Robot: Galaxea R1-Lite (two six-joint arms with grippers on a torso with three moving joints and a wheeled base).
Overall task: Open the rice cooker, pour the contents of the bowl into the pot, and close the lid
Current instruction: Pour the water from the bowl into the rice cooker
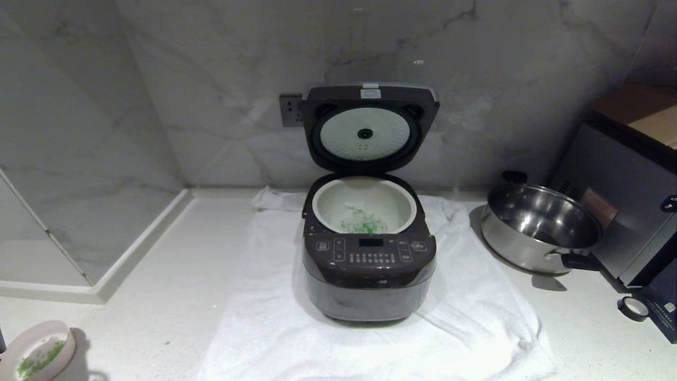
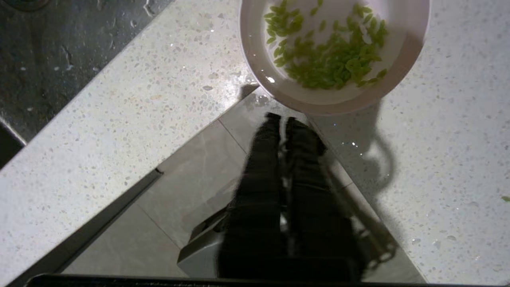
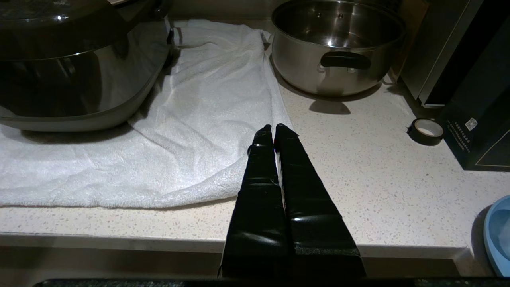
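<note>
While the lid [image 1: 370, 127] stands open, the nearly closed, empty left gripper [image 2: 283, 118] should spread before taking the bowl [image 2: 334, 56] by its rim; the right gripper [image 3: 273, 128] rests shut.

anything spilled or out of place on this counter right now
A few things. A stray green bit lies on the counter, away from the bowl, and small wet drops sit near the bowl. The steel pan sits flat. The pot already holds green bits, yet the bowl still has some.

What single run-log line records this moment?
lid open | bowl on counter, greens inside | left pincer beside bowl, empty | right pincer shut, parked
</note>
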